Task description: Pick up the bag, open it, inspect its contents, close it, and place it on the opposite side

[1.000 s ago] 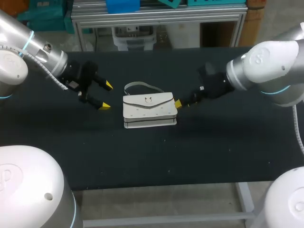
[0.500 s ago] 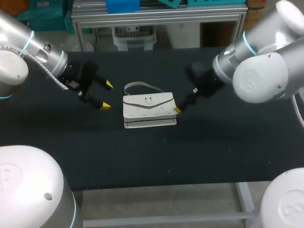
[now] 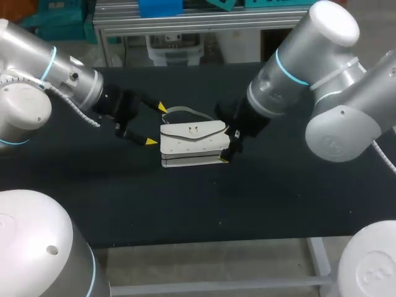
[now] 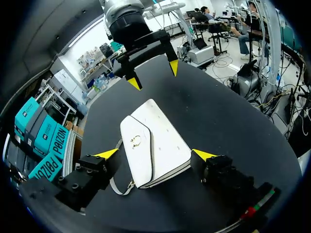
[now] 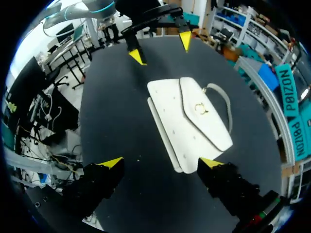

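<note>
A white flap bag point(image 3: 192, 145) with a metal clasp and a thin grey strap point(image 3: 185, 112) lies flat in the middle of the black table. My left gripper point(image 3: 156, 124) is open at the bag's left end, its yellow tips on either side of that end. My right gripper point(image 3: 227, 145) is open at the bag's right end. In the left wrist view the bag point(image 4: 160, 141) reaches in between the left gripper's point(image 4: 154, 154) fingers, with my right gripper point(image 4: 153, 74) beyond it. In the right wrist view the bag point(image 5: 187, 119) lies ahead of the right gripper point(image 5: 161, 162), closer to one finger.
The black table point(image 3: 260, 198) spreads wide on all sides of the bag, with its front edge point(image 3: 204, 242) toward me. Nothing else lies on it.
Both arms have closed in on the bag. The left gripper moved right to its left end. The right arm swung in over the table and its gripper reached the bag's right end.
</note>
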Tool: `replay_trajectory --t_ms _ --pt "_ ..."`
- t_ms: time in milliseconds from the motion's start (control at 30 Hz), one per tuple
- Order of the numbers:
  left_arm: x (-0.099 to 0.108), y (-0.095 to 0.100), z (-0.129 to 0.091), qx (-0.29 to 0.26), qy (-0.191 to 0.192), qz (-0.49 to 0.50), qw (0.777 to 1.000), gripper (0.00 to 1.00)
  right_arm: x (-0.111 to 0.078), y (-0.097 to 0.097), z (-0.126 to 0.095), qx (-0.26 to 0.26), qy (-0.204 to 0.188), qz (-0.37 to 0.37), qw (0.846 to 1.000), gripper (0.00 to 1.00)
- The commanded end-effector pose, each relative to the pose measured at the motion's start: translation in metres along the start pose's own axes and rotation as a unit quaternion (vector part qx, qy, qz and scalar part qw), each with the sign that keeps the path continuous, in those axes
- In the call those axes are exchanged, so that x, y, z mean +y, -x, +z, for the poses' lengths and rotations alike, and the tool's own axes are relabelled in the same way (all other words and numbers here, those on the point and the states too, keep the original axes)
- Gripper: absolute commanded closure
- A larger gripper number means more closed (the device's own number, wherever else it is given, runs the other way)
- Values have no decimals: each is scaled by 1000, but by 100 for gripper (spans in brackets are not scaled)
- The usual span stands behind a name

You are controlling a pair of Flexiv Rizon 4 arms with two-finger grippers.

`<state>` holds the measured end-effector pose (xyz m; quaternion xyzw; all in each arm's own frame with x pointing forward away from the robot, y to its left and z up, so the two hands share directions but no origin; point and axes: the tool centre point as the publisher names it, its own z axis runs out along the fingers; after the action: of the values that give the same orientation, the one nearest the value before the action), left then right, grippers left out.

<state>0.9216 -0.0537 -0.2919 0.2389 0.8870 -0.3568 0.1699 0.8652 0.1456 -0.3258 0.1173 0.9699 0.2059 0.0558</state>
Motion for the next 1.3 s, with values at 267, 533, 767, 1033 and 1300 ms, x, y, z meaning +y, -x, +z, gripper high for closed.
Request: replay_trajectory --t_ms 267,533,767,1033,1300 --pt "-1 6 10 -3 8 -38 999 0 -4 -3 8 -220 0 -78 972 0" --pt "1 7 17 -18 20 -10 1000 0 4 -4 18 -284 -32 -133 949 0" --pt "13 19 25 -40 12 13 999 0 -2 -2 35 -348 -62 -187 917 0" --pt "9 23 41 -18 0 37 999 0 -3 10 38 -392 -102 -195 893 12" --pt "5 20 55 14 -8 52 999 0 -3 28 44 -404 -96 -219 883 39"
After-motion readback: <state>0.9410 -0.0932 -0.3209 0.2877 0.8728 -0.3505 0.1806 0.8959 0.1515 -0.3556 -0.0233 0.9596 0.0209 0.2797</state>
